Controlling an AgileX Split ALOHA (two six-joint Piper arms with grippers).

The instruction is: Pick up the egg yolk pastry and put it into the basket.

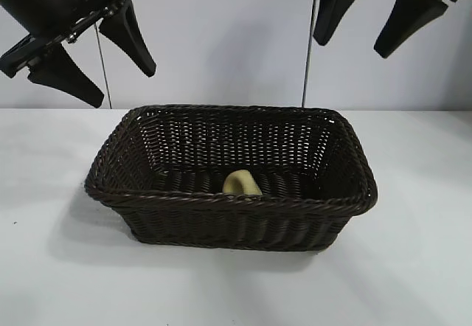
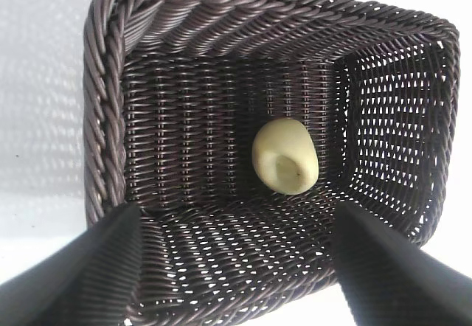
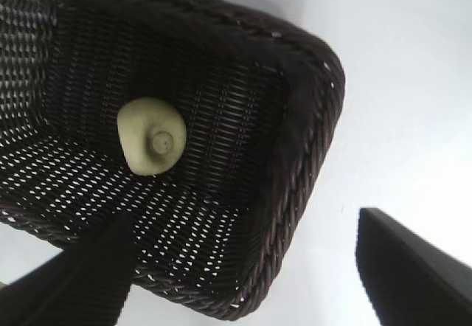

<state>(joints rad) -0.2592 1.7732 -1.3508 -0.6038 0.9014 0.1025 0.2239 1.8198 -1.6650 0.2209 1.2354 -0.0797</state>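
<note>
The pale yellow egg yolk pastry [image 1: 242,184] lies on the floor of the dark brown wicker basket [image 1: 184,199], near its front wall, and shows in both wrist views [image 2: 285,155] [image 3: 152,135]. High above the basket's left end hangs my left gripper [image 1: 125,82], open and empty. My right gripper [image 1: 352,46] hangs high above the basket's right end, also open with nothing between its fingers. In the left wrist view the basket [image 2: 110,119] fills the picture; in the right wrist view the basket's corner [image 3: 310,119] sits below the open fingers.
The basket stands in the middle of a white table [image 1: 413,267]. A pale wall [image 1: 236,38] rises behind it, with two thin vertical poles [image 1: 308,60] against it.
</note>
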